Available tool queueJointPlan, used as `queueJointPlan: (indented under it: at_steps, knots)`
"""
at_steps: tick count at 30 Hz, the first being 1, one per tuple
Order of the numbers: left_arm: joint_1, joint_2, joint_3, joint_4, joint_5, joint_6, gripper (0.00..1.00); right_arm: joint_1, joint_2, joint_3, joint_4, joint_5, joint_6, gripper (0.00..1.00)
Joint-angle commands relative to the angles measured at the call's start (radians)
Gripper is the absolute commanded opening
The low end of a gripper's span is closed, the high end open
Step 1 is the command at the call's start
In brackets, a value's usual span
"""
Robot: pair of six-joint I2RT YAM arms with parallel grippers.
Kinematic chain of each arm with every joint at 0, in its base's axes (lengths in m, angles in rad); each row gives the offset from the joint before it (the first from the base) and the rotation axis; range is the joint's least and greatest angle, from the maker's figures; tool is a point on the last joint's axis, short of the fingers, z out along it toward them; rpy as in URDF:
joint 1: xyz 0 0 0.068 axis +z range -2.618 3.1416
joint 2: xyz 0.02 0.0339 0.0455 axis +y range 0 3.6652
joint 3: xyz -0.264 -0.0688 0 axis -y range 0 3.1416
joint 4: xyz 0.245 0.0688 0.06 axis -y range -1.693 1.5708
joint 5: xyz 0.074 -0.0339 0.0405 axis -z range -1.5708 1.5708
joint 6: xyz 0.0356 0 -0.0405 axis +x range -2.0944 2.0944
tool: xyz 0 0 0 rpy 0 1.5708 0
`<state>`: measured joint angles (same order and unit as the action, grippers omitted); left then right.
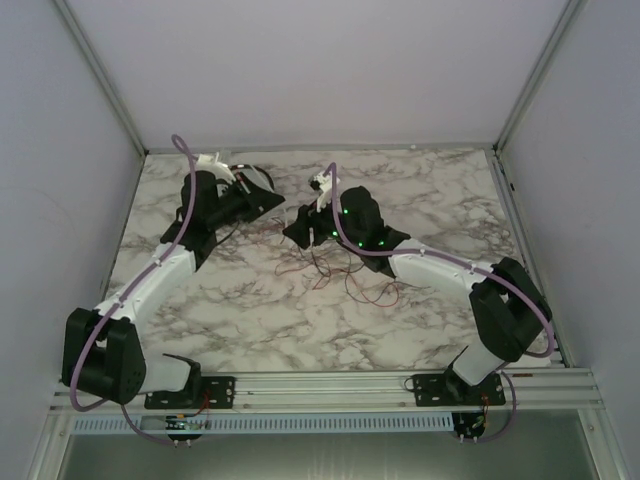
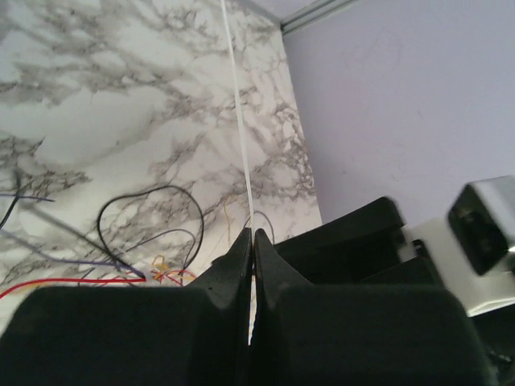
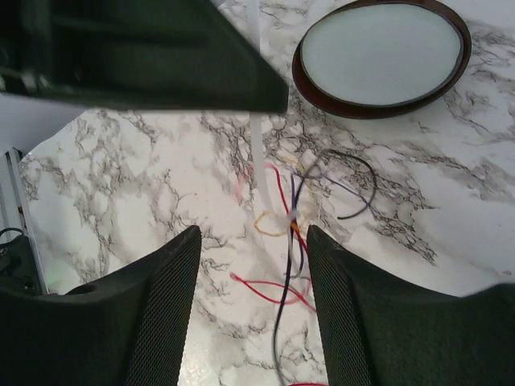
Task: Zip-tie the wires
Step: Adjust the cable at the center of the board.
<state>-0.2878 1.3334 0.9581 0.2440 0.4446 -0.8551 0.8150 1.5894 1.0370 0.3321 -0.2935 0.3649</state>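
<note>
My left pincer (image 2: 250, 235) was closed on the thin white plastic zip tie (image 3: 257, 153); my right pincer (image 3: 253, 232) stood open over the thin red and dark wires (image 3: 282, 297).

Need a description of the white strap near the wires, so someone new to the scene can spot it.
On the marbled table, find the wires tangled near its middle. The white strap runs from the shut left gripper to where they bunch. It is the only white, straight strip among red and dark curling strands.
</note>
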Motion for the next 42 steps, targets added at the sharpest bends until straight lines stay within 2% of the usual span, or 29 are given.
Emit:
queueJointPlan:
  at_steps: [1,7,20,32,42]
  knots:
    - [0.003,-0.049,-0.035,0.068,0.008,-0.019,0.0,-0.006,-0.005,0.05,0.013,0.02,0.022,0.56]
    - [0.002,-0.064,-0.019,0.06,0.016,-0.022,0.0,-0.023,0.01,0.069,0.022,0.006,0.019,0.53]
    - [-0.01,-0.072,0.018,0.041,0.025,-0.025,0.0,-0.019,0.093,0.087,0.091,-0.098,0.052,0.21]
    - [-0.01,-0.043,0.119,-0.009,0.02,0.012,0.0,-0.017,0.09,0.048,0.094,-0.09,0.049,0.07]
    - [-0.003,0.006,0.198,-0.046,0.011,0.04,0.0,-0.008,0.081,0.004,0.059,-0.062,0.027,0.03]
